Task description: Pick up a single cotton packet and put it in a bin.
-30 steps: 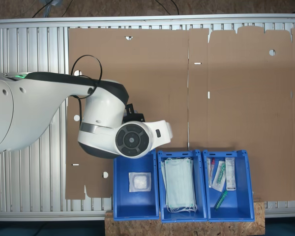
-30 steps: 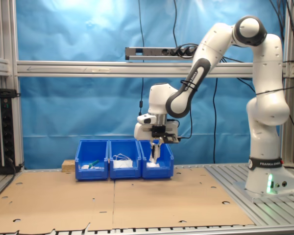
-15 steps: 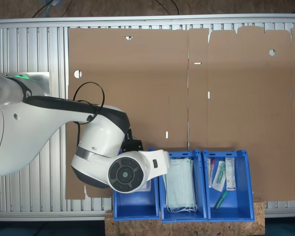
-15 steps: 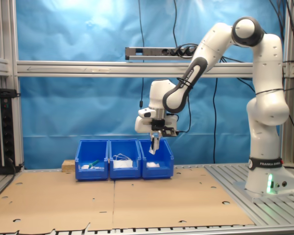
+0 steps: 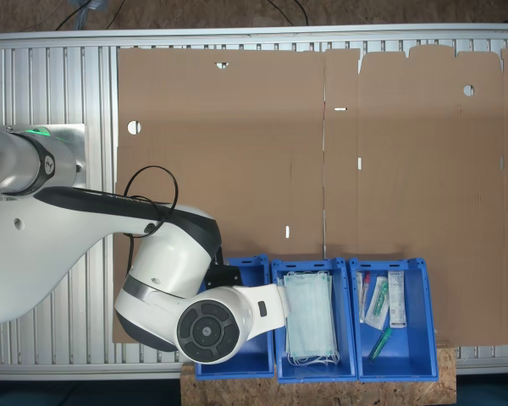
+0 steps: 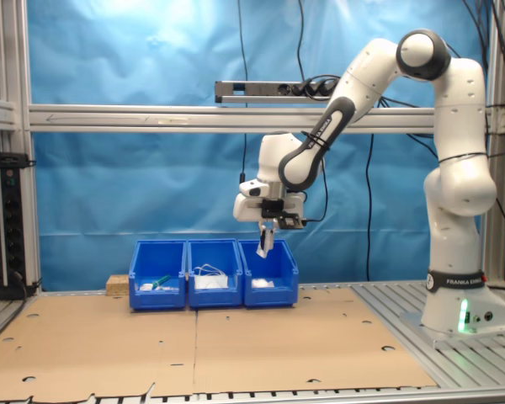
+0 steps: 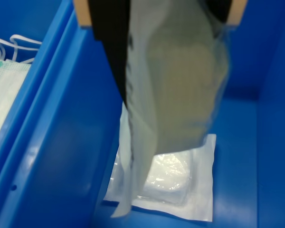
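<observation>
Above the end bin [image 6: 269,273] in the second exterior view, the claw [image 6: 266,228] hangs clamped on a cotton packet [image 6: 263,242] that dangles from its tips, clear of the bin rim. Wrist view gives the close look: packet [image 7: 175,95] pinched at its upper edge between the dark fingers [image 7: 109,42], hanging edge-on, translucent white wrapper, crinkled, with a pale pad inside; any print is too blurred to tell. Below it a second packet [image 7: 173,183] lies flat on the blue bin floor [image 7: 237,142]. First exterior view looks straight down, where the arm's wrist [image 5: 210,331] covers most of this bin [image 5: 245,264]. Same view shows the middle bin with pale green masks [image 5: 309,315] and the far bin with syringes and tubes [image 5: 381,304], all three side by side at the cardboard-covered counter [image 5: 322,152] edge. Versus a second ago: claw is higher, no longer in front of the bin, and the wrist now sits over the bin from above.
</observation>
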### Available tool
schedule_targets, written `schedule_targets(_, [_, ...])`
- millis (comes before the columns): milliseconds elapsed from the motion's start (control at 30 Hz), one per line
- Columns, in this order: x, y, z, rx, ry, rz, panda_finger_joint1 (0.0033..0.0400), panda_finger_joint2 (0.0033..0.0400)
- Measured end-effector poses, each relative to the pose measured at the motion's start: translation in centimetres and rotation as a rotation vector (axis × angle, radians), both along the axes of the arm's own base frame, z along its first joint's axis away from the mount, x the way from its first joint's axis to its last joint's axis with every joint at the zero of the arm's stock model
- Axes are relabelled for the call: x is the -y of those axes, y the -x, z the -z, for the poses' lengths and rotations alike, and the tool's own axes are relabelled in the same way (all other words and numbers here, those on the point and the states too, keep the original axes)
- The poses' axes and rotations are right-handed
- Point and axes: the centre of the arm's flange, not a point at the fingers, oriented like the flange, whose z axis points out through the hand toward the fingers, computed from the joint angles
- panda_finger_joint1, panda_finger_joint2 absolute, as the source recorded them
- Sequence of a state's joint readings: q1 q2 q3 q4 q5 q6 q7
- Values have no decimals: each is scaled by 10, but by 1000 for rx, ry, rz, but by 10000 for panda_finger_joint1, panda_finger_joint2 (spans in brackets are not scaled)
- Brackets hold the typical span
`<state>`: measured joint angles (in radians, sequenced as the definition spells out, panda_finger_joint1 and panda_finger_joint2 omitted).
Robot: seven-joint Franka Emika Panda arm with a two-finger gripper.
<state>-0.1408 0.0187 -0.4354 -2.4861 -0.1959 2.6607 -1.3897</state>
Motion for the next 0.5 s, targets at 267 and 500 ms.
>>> schedule_targets(267, [1,1,0,-4,3,-16,55,55])
schedule_targets(500, [1,1,0,-7,4,-29,55,55])
